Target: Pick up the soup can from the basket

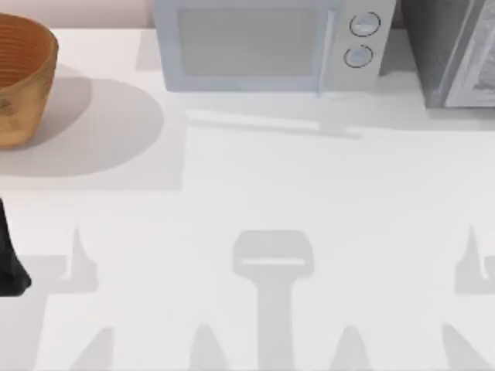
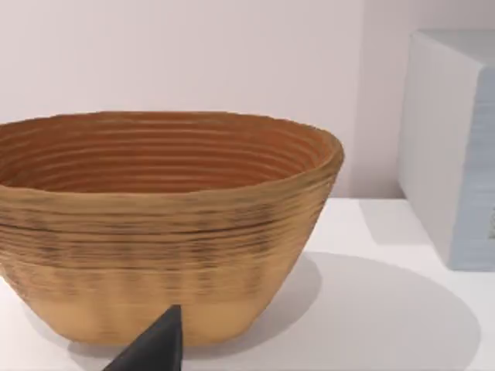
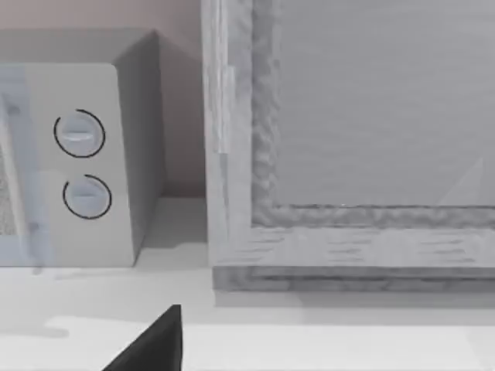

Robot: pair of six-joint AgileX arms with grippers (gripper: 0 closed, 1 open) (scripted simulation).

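The basket [image 1: 23, 73] is round, orange-brown and woven, and stands at the table's far left corner, cut by the top view's left edge. The left wrist view faces its ribbed wall and rim [image 2: 166, 232] from the side at table height; its floor is hidden. The soup can is hidden. A black part of my left gripper [image 2: 155, 346] shows low in the left wrist view, short of the basket. A dark piece of my left arm [image 1: 9, 259] is at the left edge, nearer the front than the basket. My right gripper [image 3: 155, 342] shows as a black tip facing the back right.
A white microwave [image 1: 267, 42] with two round knobs stands at the back middle, right of the basket. A grey cabinet [image 1: 456, 50] stands at the back right, close in the right wrist view [image 3: 348, 154]. Arm shadows lie across the white table [image 1: 271, 193].
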